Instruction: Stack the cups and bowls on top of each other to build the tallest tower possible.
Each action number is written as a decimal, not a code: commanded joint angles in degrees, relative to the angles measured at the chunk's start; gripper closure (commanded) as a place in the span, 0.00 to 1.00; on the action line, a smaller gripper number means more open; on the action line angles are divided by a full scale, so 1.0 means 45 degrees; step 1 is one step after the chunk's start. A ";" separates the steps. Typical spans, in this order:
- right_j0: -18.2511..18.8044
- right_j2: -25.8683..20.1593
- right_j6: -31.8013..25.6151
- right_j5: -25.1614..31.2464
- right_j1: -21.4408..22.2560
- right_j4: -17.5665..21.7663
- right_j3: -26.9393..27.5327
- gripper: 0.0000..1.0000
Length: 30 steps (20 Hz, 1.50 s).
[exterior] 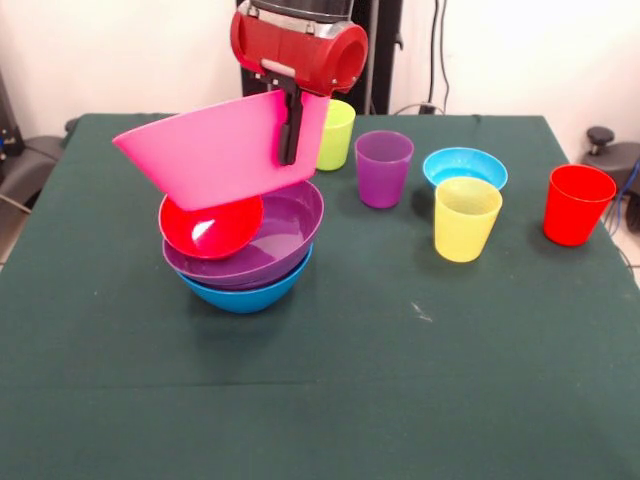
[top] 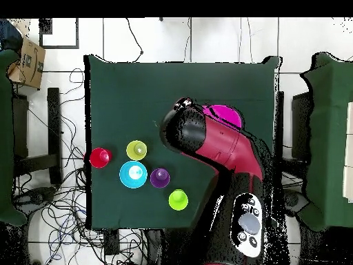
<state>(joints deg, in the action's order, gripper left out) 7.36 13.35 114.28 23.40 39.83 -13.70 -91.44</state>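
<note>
We see the robot's hand (exterior: 291, 125) clamped on the rim of the very large pink bowl (exterior: 225, 150), holding it tilted steeply above the tower (exterior: 245, 245) at the left of the bench (exterior: 400, 380), where the medium blue bowl (exterior: 245, 293) carries the large purple bowl (exterior: 270, 245), with the small red bowl (exterior: 210, 225) lying askew inside it. To the right, well apart from the pile, stand the lime green cup (exterior: 337, 135), the purple cup (exterior: 383, 168), the light blue bowl (exterior: 465, 167), the yellow cup (exterior: 466, 218) and the red cup (exterior: 578, 204). We judge the risk plain: the pink bowl is wider than everything under it, and if let go at this tilt it could catch the red bowl's raised edge, slide off leftward and drag the loose pile over.
</note>
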 commanded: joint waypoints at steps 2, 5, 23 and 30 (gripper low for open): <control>-0.0357 -0.0274 0.1743 0.2278 -0.0051 0.0177 -0.0652 1.00; -0.0357 -0.0368 0.1787 0.1891 -0.0121 0.0094 -0.0862 1.00; -0.1162 0.0282 0.2392 0.3873 -0.0347 0.0033 -0.1232 1.00; -0.1040 0.0287 0.2031 0.2981 -0.0420 0.0059 -0.1527 1.00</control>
<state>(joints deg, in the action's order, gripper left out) 2.67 17.33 114.28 36.18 39.71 -13.70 -94.38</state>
